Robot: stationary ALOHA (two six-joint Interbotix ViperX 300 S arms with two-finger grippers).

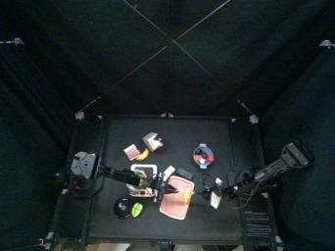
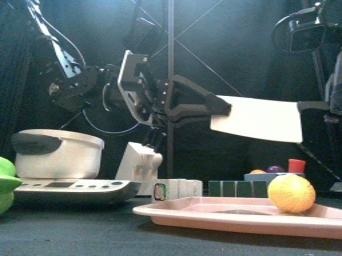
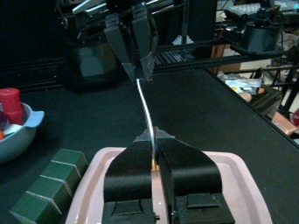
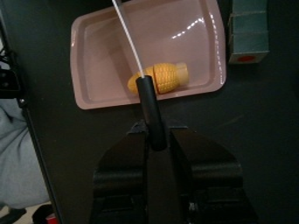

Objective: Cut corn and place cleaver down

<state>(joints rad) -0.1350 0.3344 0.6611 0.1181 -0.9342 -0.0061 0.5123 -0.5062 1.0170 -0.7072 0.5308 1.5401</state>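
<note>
Right gripper (image 4: 147,131) clamps our cleaver (image 4: 132,44) by the handle, blade hanging over the corn (image 4: 163,78), crossing its long axis.

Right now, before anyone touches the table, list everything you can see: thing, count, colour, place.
corn: one, yellow, on the pink board
pink board: one, pink, at the table's front
cleaver: one, whitish blade with black handle, held above the board
toy cooker: one, white and grey, front left
green item: one, bright green, far left edge
bowl: one, pale, holding a red piece, behind the board
blocks: a row, dark green, beside the board
table: one, black
left gripper: one, black, closed on the blade
right gripper: one, black, closed on the handle
</note>
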